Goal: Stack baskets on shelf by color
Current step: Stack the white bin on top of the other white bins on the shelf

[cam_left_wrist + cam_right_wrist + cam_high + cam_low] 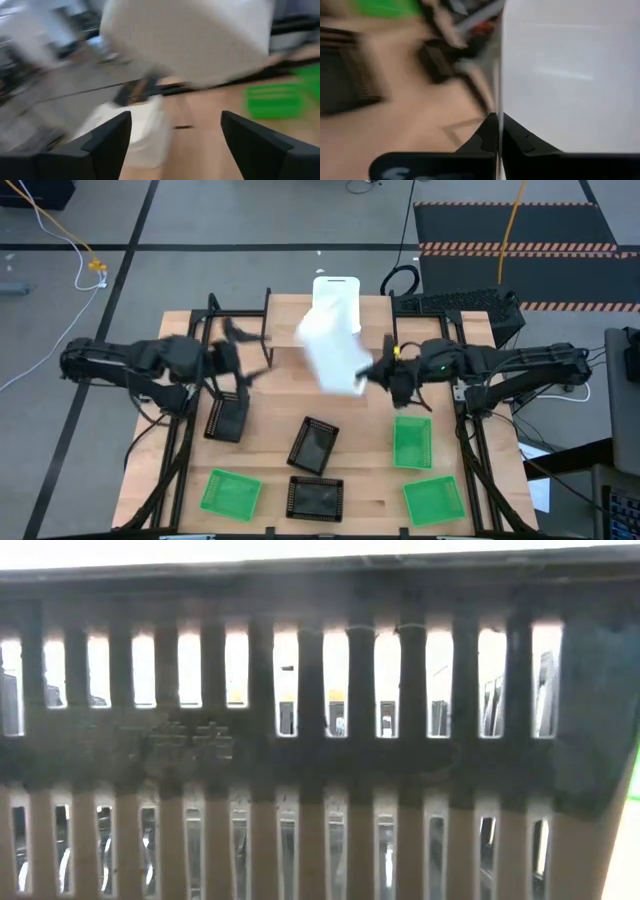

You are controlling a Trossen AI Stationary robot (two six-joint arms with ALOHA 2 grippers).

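White basket [335, 358] is hanging tilted above the middle of the table, blurred, with the right gripper [372, 372] pinching its rim; in the right wrist view the fingers [487, 132] are pressing together on the thin white wall [570, 75]. Another white basket [336, 295] is sitting at the far edge of the shelf [285, 315]. Left gripper [255, 365] is hovering just left of the held basket, jaws spread wide and holding nothing; its wrist view is showing both fingers [107, 140] well apart with the white basket [190, 40] ahead. Three black baskets [314, 445] are lying on the table [260, 450] nearer the front, one [228, 417] under the left arm. Three green baskets [411, 442] are lying front left and right. Low view is filled by one black basket's slatted wall [320, 740].
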